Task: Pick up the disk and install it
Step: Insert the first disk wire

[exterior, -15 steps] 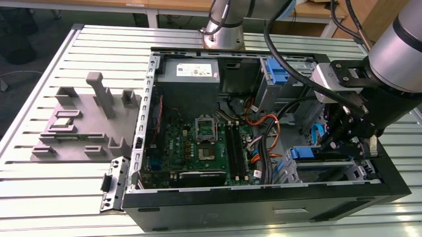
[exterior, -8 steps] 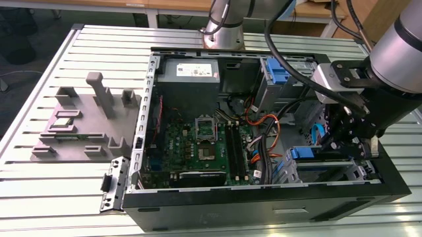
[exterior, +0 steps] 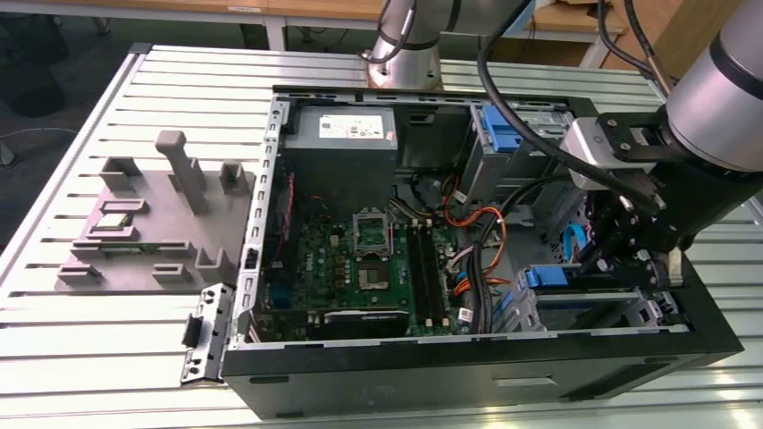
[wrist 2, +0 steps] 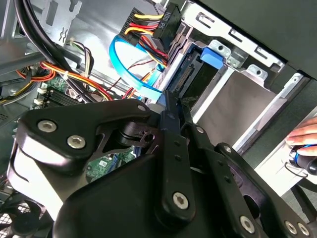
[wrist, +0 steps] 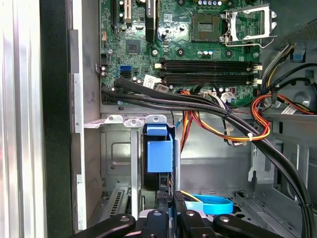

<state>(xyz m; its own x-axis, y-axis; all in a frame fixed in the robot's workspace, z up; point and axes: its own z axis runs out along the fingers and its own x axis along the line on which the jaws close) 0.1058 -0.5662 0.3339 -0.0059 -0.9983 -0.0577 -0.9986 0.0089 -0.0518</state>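
Observation:
The disk (wrist: 159, 154) sits upright in a slot of the metal drive cage (wrist: 119, 148) at the case's front corner, with its blue carrier facing out. In the second wrist view the disk (wrist 2: 195, 72) lies in the cage with its connector end and blue tab showing. In the exterior view the disk (exterior: 551, 275) is at the lower right of the open case. My gripper (wrist 2: 166, 101) is shut, its tips right at the disk's exposed end; I cannot tell if they touch it. The same gripper (wrist: 169, 197) (exterior: 623, 268) hangs just over the cage.
The motherboard (exterior: 357, 259), a grey power-supply box (exterior: 346, 130) and bundles of cables (wrist: 223, 111) fill the case. A blue flat cable (wrist 2: 130, 74) loops beside the cage. A person's hand (wrist 2: 303, 133) rests outside the case wall. A grey fixture (exterior: 155, 214) stands at the exterior view's left.

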